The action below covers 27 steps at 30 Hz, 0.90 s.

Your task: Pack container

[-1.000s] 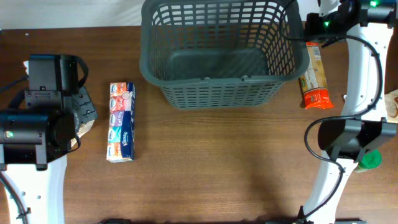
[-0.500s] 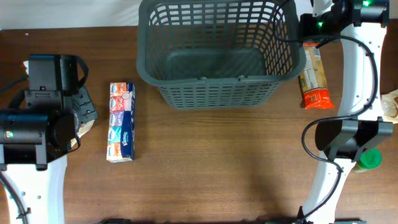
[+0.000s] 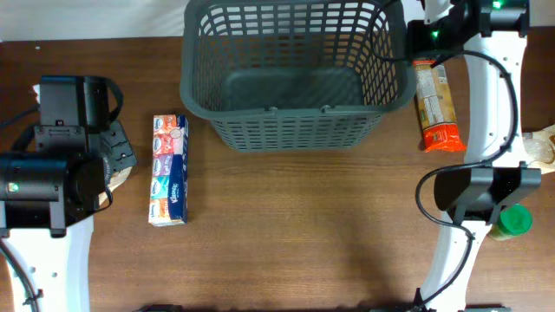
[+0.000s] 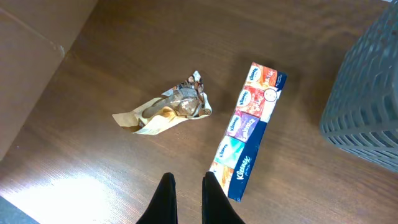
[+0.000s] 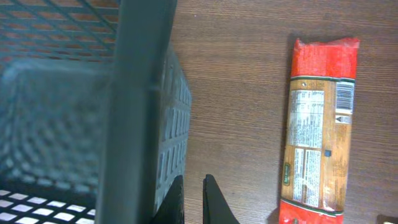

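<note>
Risk: the right gripper [image 5: 193,180], leaning on the large dark grey slotted plastic basket [image 3: 295,110], is risking tipping or skidding it.
Left gripper [image 4: 188,178]: one, hanging with fingers nearly together, gripping nothing.
Crumpled tan wrapper [image 4: 168,111]: one, lying leftmost.
Long multicoloured tissue pack [image 3: 169,171]: one, lying left of the basket.
Basket: one, sitting empty at the far middle of the table [image 3: 303,225].
Right gripper: one, fingers nearly closed on nothing, touching the basket's right wall.
Long orange-ended packet [image 5: 317,130]: one, lying beyond that wall.
</note>
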Tool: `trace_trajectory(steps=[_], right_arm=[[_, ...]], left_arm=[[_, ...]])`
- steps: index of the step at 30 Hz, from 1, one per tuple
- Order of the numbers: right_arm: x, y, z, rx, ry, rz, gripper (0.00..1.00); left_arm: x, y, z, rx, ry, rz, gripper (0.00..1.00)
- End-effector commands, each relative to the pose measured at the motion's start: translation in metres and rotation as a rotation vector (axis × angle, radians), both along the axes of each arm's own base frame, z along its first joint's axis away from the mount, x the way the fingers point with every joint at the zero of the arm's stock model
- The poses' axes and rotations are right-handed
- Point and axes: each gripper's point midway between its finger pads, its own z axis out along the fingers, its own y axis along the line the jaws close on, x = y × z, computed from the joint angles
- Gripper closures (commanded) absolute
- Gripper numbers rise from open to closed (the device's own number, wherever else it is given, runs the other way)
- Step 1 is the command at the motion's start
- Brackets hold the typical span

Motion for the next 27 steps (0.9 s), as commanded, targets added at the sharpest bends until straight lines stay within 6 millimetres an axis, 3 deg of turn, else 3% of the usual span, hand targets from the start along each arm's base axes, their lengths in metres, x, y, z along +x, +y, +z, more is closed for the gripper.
trace_trajectory(steps=[1,8,12,18,22,24,25,26,27], right_arm=[[0.000,-0.007,-0.008,-0.060,0.021,-0.033,0.96],[0.001,-0.030,0.002,-0.081,-0.002,-0.111,0.96],[-0.004,-0.067,0.028,-0.102,-0.050,-0.253,0.96],[-0.044,-0.131,0.069,-0.088,-0.079,-0.453,0.96],[-0.083,-0.172,0.076,-0.068,-0.029,-0.596,0.96],[-0.094,-0.186,0.076,-0.050,-0.016,-0.639,0.96],[-0.097,-0.190,0.078,-0.027,-0.020,-0.646,0.96],[-0.100,-0.193,0.082,0.014,-0.032,-0.649,0.88],[-0.102,-0.194,0.085,0.038,-0.041,-0.650,0.65]], left_arm=[[0.001,0.000,0.000,-0.001,0.002,-0.008,0.98],[0.000,0.000,0.000,0.000,0.004,-0.008,0.98],[0.000,0.002,0.000,0.007,0.004,-0.004,0.98],[-0.001,0.011,0.005,0.059,-0.002,0.029,0.98],[-0.006,0.029,0.009,0.116,0.003,0.083,0.96],[-0.009,0.042,0.011,0.127,-0.001,0.133,0.85],[-0.010,0.049,0.012,0.128,-0.007,0.157,0.75],[-0.013,0.061,0.013,0.129,-0.015,0.201,0.62],[-0.015,0.068,0.014,0.127,-0.019,0.230,0.49]])
